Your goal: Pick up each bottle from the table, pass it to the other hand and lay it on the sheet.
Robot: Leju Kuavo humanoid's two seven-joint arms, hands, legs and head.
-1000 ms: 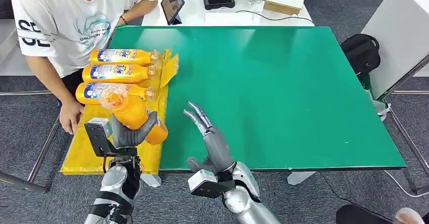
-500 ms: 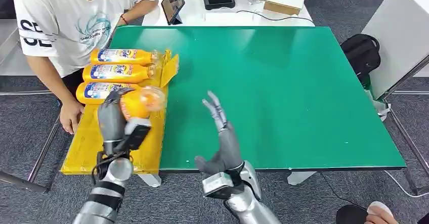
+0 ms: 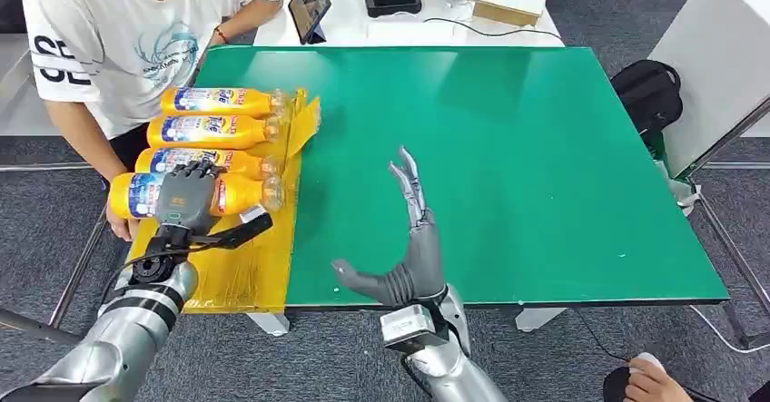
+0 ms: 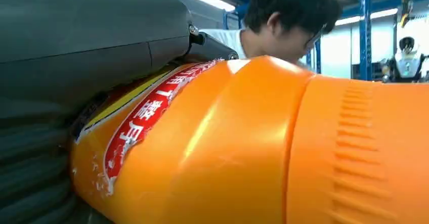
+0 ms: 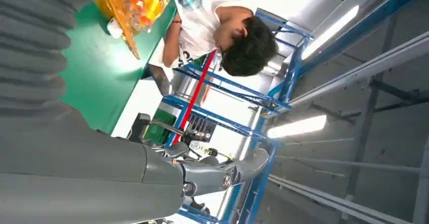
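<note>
On the green table (image 3: 508, 166) — a yellow sheet (image 3: 245, 275) at its left edge.

A: What's the bottle (image 3: 195, 195) made of?

B: Orange plastic, glossy, with a ribbed band in the left wrist view and a slick printed label.

A: And the sheet (image 3: 263, 257)?

B: Thin yellow film, shiny and crinkled.

A: The table (image 3: 508, 166)?

B: Green top, smooth, faint sheen, on metal legs.

A: The hands?

B: Left hand (image 3: 186, 198) is matt grey plastic; right hand (image 3: 409, 257) has lighter fingers, slightly metallic. Both arms are brushed silver metal.

A: The person (image 3: 118, 30)?

B: Soft white cloth shirt, printed.
</note>
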